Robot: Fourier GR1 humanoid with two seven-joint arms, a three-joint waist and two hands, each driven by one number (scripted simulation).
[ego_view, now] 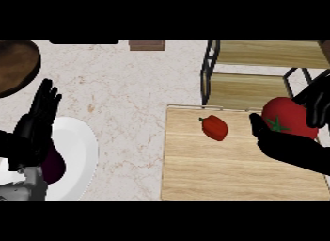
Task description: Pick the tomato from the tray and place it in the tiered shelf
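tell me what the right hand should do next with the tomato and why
Probably carry the tomato forward toward the tiered shelf. The right hand is curled round it at the far right corner of the tray, and the shelf's wooden tiers lie just beyond that edge, with nothing visible in the way.
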